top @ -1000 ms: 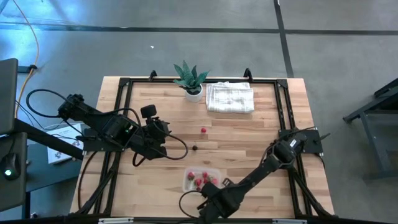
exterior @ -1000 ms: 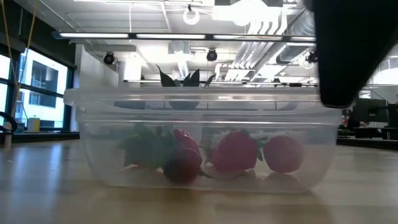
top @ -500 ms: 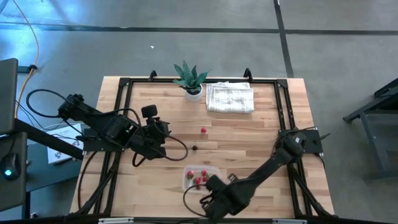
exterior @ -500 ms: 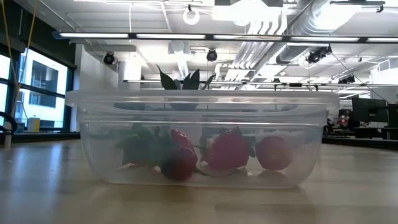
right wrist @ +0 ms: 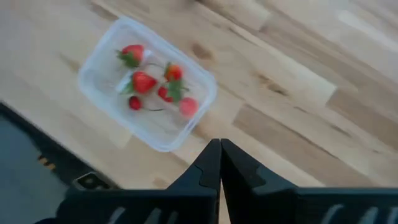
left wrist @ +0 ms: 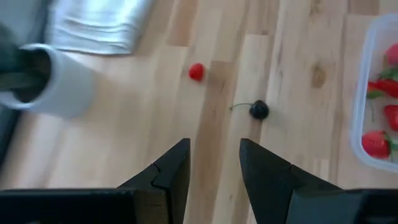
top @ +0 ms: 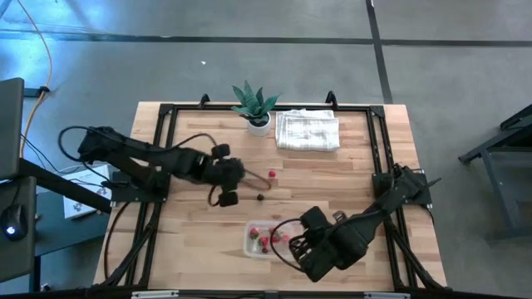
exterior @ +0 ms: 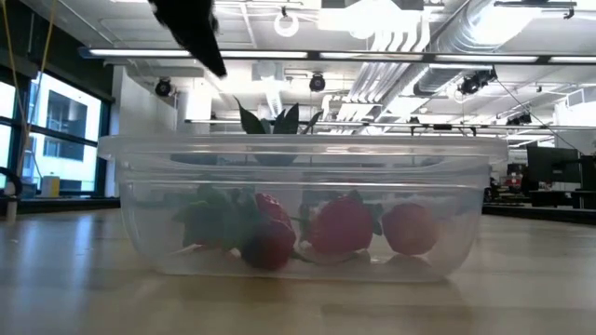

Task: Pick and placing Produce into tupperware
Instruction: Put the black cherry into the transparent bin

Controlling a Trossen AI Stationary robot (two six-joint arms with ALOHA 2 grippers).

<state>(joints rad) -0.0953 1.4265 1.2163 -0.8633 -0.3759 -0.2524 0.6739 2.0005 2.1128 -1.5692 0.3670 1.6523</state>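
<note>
On the worktop [top: 332,178], the clear tupperware [top: 268,240] holds several red fruits. The right gripper [top: 301,242], pressed together, hangs well above and to the side of it. The left gripper [top: 241,176], spread and empty, points near a dark cherry [left wrist: 259,111] and a small red fruit [left wrist: 196,71].

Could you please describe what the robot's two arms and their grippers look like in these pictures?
Both arms are dark, nearly black, built of jointed segments, with loose black cables looping beside them. The left gripper has two flat, angular black fingers tapering to blunt tips. The right gripper has the same dark wedge-shaped fingers. No markings can be made out.
</note>
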